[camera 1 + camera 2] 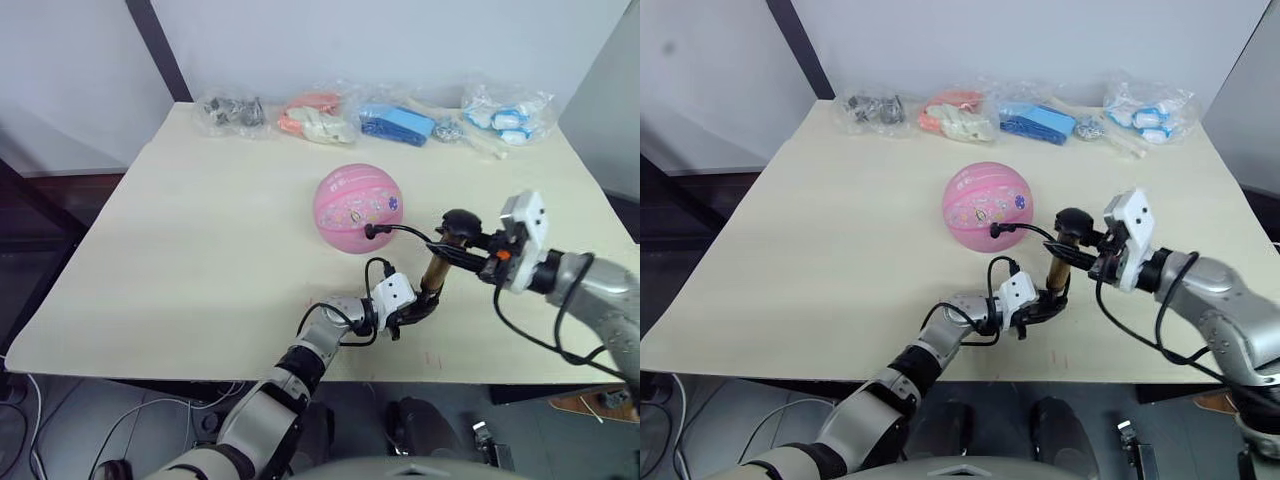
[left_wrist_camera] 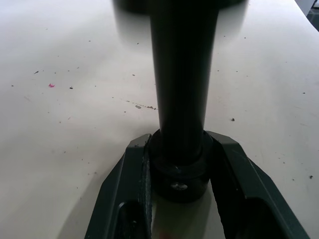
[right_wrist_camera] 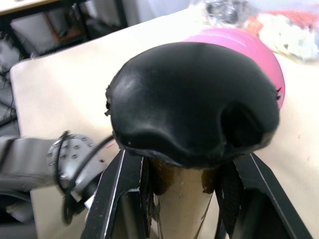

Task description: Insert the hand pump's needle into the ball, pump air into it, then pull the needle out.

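The slim bronze-gold hand pump stands upright near the pink rubber ball on the bench; left hand clamps its base, right hand grips under its black handle. A skewed stroke could tug the thin black hose, yanking the needle from the ball.

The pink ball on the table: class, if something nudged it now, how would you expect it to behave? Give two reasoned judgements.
The ball looks round and sits free on the flat table, so it would probably roll at a light push. The hose from the hand pump reaches its side, which might tether it a little. It is probably light for its size.
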You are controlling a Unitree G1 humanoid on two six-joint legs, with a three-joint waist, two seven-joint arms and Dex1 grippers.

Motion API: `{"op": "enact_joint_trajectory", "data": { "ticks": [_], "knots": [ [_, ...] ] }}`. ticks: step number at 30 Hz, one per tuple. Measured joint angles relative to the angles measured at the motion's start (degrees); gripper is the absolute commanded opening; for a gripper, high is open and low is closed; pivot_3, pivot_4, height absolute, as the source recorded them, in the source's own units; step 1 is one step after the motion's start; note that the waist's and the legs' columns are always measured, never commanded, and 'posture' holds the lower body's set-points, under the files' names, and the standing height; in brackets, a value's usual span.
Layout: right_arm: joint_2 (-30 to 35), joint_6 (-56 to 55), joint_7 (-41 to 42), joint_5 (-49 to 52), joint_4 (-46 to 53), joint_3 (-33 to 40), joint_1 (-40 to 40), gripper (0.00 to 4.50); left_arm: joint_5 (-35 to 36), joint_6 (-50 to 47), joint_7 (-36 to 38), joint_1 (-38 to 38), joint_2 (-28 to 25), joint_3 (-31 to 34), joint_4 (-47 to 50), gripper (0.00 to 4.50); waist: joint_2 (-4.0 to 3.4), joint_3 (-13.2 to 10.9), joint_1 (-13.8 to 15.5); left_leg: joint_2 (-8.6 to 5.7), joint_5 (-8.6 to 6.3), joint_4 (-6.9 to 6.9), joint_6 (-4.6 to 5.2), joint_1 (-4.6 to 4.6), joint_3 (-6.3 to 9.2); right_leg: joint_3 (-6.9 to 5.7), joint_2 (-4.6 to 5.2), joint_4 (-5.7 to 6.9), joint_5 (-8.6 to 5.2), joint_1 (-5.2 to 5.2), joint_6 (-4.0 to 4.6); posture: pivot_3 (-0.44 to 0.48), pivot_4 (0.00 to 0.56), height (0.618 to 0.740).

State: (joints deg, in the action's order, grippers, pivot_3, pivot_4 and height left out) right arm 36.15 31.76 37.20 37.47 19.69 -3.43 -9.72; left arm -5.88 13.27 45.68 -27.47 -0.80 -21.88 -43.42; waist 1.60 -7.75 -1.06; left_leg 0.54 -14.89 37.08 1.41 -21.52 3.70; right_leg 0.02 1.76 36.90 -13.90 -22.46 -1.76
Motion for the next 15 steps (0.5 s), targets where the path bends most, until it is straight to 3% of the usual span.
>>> {"op": "enact_joint_trajectory", "data": {
  "ticks": [6,12,15],
  "knots": [
    [-6.1,-10.2,0.3,-9.1,-4.8,-5.2,3.5,1.05,-0.1,-3.4,-0.2,1.8,-0.9,-0.2,2.5,1.12,0.34,0.7,-0.1,0.10,-0.13,-0.81,0.15,1.65,-0.03,-0.05,-0.02,-0.10,-0.50,1.19,0.40,0.000,0.150,0.740],
    [-4.0,-6.9,0.9,-7.9,-1.9,-2.5,4.1,1.05,-0.2,-4.0,0.3,0.9,-0.6,-0.6,2.6,1.12,-0.22,0.4,0.2,0.06,-0.11,-0.81,0.14,1.56,0.05,-0.14,0.01,-0.05,-0.42,1.14,0.27,0.000,0.150,0.740],
    [-1.7,-2.2,1.5,-5.1,-0.1,0.3,2.7,1.05,0.0,-3.9,0.9,0.4,0.1,-0.7,2.4,1.12,-0.37,0.3,0.5,-0.09,-0.11,-0.73,0.14,1.02,0.12,-0.18,0.13,-0.08,-0.39,0.76,0.24,0.000,0.150,0.740]
  ]
}}
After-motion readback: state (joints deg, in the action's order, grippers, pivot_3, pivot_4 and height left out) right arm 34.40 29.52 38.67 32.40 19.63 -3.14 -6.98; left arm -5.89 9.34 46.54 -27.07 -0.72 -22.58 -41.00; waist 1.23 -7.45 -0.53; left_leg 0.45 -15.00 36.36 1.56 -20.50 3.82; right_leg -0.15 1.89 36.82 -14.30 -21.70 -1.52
